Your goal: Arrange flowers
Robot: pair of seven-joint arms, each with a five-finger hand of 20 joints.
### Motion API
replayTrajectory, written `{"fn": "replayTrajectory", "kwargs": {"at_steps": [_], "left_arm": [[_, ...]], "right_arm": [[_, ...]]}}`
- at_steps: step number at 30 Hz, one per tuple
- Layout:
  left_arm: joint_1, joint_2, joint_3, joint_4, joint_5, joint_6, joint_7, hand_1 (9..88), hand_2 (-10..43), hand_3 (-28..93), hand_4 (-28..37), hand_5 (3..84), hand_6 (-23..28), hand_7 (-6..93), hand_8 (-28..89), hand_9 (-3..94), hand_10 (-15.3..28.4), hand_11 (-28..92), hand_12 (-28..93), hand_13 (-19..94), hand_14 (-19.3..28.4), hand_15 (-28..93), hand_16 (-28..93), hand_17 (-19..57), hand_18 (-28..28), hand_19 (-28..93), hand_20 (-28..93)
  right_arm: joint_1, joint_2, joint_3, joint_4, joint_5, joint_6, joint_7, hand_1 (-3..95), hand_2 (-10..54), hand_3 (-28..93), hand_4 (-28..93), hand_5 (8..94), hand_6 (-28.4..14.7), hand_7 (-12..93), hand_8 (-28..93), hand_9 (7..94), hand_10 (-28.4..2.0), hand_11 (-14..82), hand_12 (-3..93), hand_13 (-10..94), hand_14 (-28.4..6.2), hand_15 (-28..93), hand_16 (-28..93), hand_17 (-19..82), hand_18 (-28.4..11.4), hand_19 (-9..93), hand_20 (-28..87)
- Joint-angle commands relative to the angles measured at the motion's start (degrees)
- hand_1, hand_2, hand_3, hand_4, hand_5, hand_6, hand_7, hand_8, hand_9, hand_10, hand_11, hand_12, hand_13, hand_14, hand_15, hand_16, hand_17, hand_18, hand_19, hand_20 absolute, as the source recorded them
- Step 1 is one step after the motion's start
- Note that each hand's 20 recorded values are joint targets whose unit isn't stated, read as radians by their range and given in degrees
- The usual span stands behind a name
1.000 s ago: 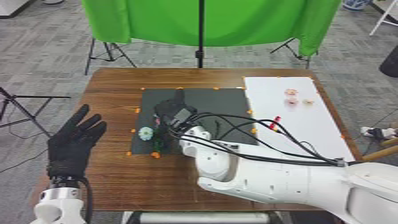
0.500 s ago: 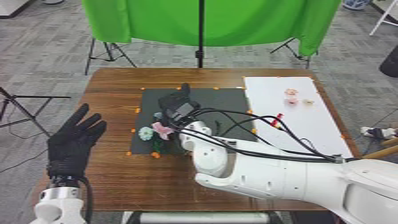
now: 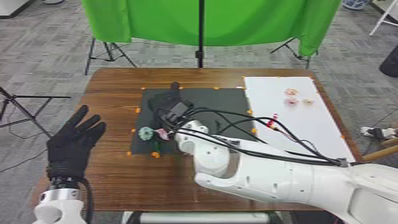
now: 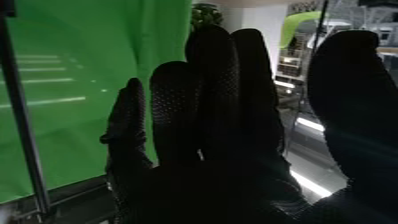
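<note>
In the head view my right hand (image 3: 165, 104) is over the upper left part of the dark mat (image 3: 226, 97). A light blue-green flower (image 3: 146, 133) and a pink flower (image 3: 162, 133) lie side by side on the mat, just below that hand. Their green stems (image 3: 157, 146) run toward the mat's lower edge. In the right wrist view the right hand (image 4: 222, 145) has its fingers straight and its thumb apart, holding nothing. My left hand (image 3: 75, 142) stands open beside the table's left edge.
On the white sheet (image 3: 315, 125) at the right lie several small pale and pink blossoms (image 3: 290, 101) and a red item (image 3: 273, 120). Orange markers line the mat and sheet. A green cloth (image 3: 151, 22) hangs behind the table.
My right hand moved right, then back left and slightly away over the mat. The pink flower came into view beside the blue-green one. The left hand stayed nearly still.
</note>
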Motion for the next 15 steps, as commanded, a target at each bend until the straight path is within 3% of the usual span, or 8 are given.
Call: {"fn": "replayTrajectory", "kwargs": {"at_steps": [1, 3, 4, 7, 10, 13, 15], "left_arm": [[2.3, -1.63, -0.14, -0.52, 0.30, 0.11, -0.10, 23.3, 6.1, 84, -25.7, 38.2, 9.8, 9.4, -8, 36.5, 21.1, 28, 11, 25, 28.3, 62, -11, -7.9, 27.1, 58, 7], [2.5, -1.64, -0.37, -0.66, 0.33, 0.27, -0.39, 23.2, 6.1, 84, -25.8, 38.2, 9.8, 9.3, -8, 36.5, 21.0, 28, 11, 25, 28.2, 62, -11, -7.9, 27.1, 58, 7], [2.9, -0.41, -0.06, -0.80, -0.78, 0.82, 1.10, 23.2, 6.1, 84, -25.7, 38.2, 9.8, 9.4, -8, 36.5, 21.0, 28, 11, 25, 28.2, 62, -11, -7.9, 27.1, 58, 7], [3.3, 1.03, 0.55, -1.00, -2.35, 1.74, 2.92, 23.2, 6.1, 84, -25.8, 38.2, 9.8, 9.2, -8, 36.5, 21.0, 28, 11, 25, 28.2, 62, -11, -8.0, 27.1, 58, 7], [3.6, 0.58, 0.02, -1.10, -1.68, 1.52, 1.83, 23.2, 6.1, 84, -25.8, 38.2, 9.8, 9.2, -8, 36.6, 21.1, 28, 11, 24, 28.1, 62, -11, -8.0, 27.2, 58, 7], [4.3, 0.66, -0.02, -1.22, -2.24, 1.82, 2.51, 23.3, 6.1, 84, -25.8, 38.3, 9.8, 9.3, -8, 36.6, 21.0, 28, 11, 25, 28.1, 62, -11, -7.9, 27.1, 58, 7], [4.3, 1.95, 0.74, -1.08, -3.30, 2.30, 3.84, 23.3, 6.1, 84, -25.9, 38.3, 9.8, 9.3, -8, 36.5, 21.1, 28, 11, 25, 28.2, 62, -11, -7.9, 27.1, 58, 7]], "right_arm": [[-1.8, 3.3, 3.1, -4.0, -0.8, -2.1, -0.1, 32.1, -9.5, 78, -28, 64.5, 3.5, 15, -13, 67.5, -12.0, 52.8, 20.8, 52, -12.3, 83, 21, 7, -23.0, 72, 51], [-3.2, 6.1, 5.1, -6.4, -0.3, -1.3, 0.5, 32.0, -9.5, 78, -28, 63.6, 3.2, 15, -13, 66.9, -12.2, 52.7, 20.7, 51, -12.6, 83, 21, 7, -23.1, 72, 51], [-4.8, 7.6, 7.2, -7.7, -0.8, -1.8, 0.0, 32.0, -9.5, 78, -28, 63.4, 3.1, 15, -13, 66.7, -12.4, 52.6, 20.7, 51, -12.7, 83, 21, 7, -23.1, 72, 51], [-9.0, 12.4, 12.5, -11.6, -0.2, -1.9, 0.3, 29.5, -9.5, 79, -28, 63.2, 2.8, 15, -13, 66.3, -13.2, 52.3, 20.4, 51, -13.4, 83, 21, 7, -23.1, 72, 50], [-13.0, 16.3, 17.0, -14.4, 1.4, -1.7, 0.9, 28.3, -8.9, 79, -28, 63.2, 2.6, 15, -13, 66.1, -13.5, 52.1, 20.3, 50, -13.8, 83, 21, 6, -23.2, 71, 50], [-16.1, 19.9, 20.1, -16.9, 3.5, -1.4, 1.0, 27.3, -7.6, 79, -28, 63.2, 2.5, 15, -13, 65.8, -13.8, 52.1, 20.4, 50, -14.2, 83, 21, 5, -23.3, 71, 50], [-17.6, 21.9, 21.1, -18.3, 4.3, -1.0, 0.6, 27.2, -7.5, 79, -28, 63.1, 2.5, 15, -13, 65.6, -14.0, 52.1, 20.5, 50, -14.2, 83, 21, 5, -23.2, 71, 50]]}}
